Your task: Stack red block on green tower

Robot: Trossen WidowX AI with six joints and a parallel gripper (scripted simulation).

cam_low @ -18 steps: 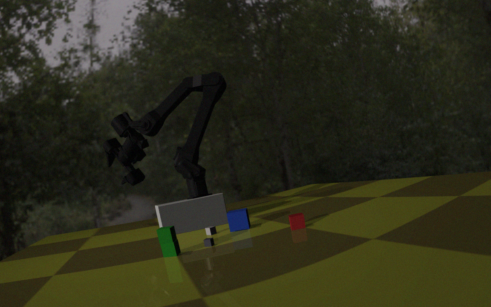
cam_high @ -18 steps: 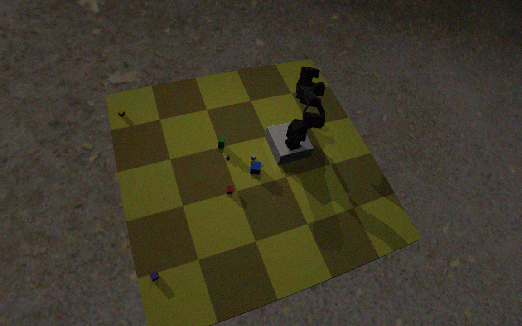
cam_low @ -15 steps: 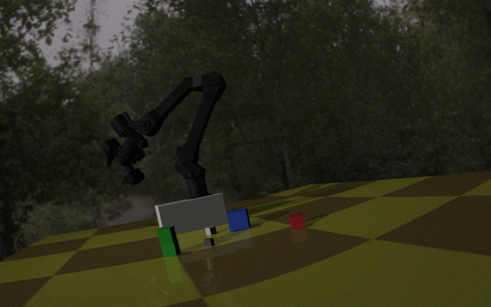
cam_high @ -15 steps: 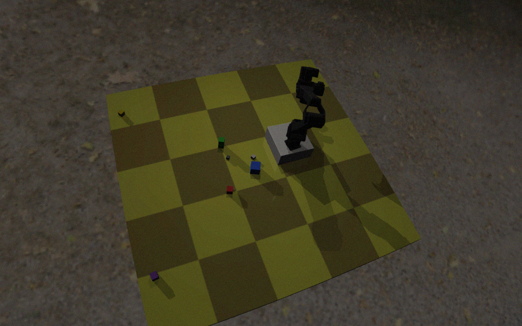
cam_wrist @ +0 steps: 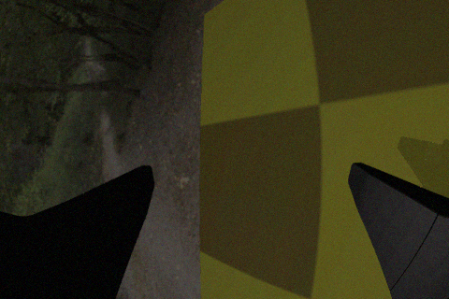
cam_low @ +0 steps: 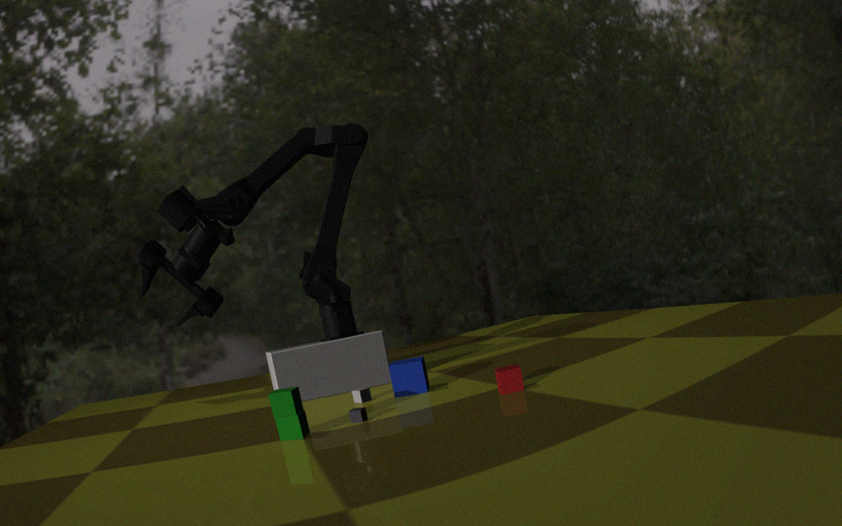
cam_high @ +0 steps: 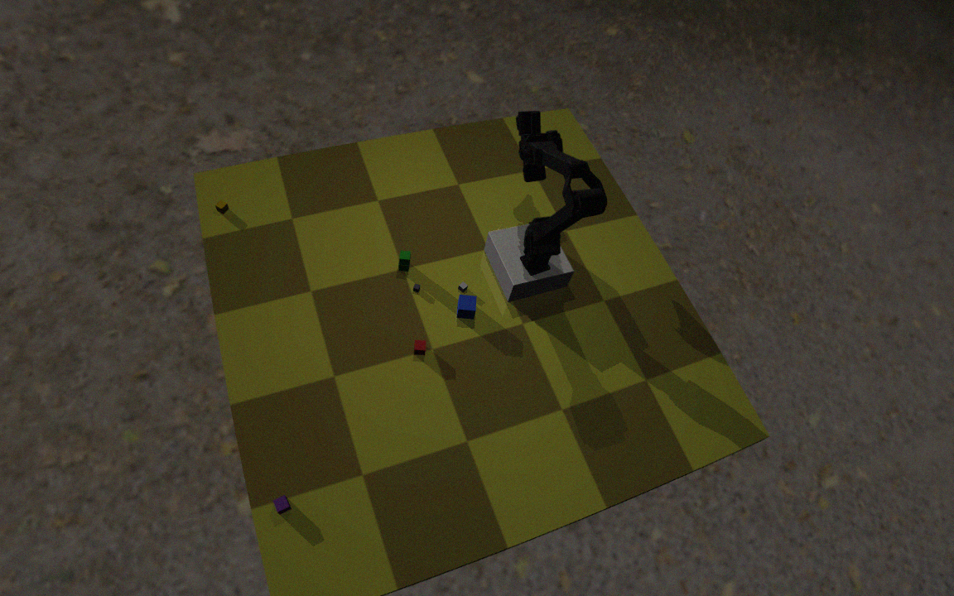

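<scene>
Glossy checkered mat [cam_low: 672,418], cubic red block [cam_low: 509,379], gripper [cam_low: 165,297] wide open — empty

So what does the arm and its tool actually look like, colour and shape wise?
The arm is matte black, slim links with chunky rounded joints, on a pale grey box base. The tool is black too, with two tapered, pointed fingers. No cables or markings show.
</scene>
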